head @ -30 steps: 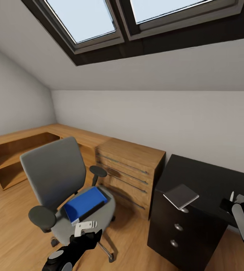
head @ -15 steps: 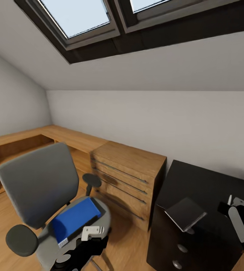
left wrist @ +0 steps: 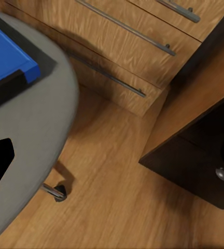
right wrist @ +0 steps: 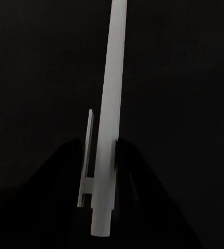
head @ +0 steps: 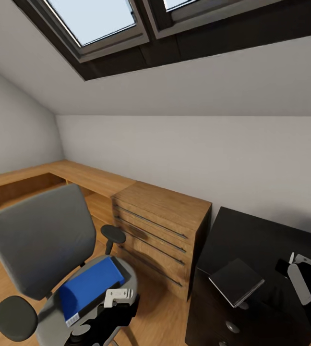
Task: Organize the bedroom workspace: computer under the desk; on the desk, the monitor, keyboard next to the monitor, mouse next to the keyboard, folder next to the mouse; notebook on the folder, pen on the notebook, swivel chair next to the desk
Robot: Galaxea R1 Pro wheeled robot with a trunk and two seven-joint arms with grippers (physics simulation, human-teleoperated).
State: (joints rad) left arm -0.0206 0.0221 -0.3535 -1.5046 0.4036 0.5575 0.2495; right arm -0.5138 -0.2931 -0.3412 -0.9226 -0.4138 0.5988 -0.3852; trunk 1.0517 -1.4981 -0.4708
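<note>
While the folder (head: 90,287) lies flat on the seat of the swivel chair (head: 40,240), we note our left gripper (head: 118,297) poised just beside its near corner, the nearer arm for the lift; whether its jaws are spread we cannot tell. The folder's long axis runs from side to side across the chair's seat. Our right gripper (right wrist: 104,171) pinches the pen (right wrist: 108,119) over the desk (head: 256,240), near the notebook (head: 236,281).
</note>
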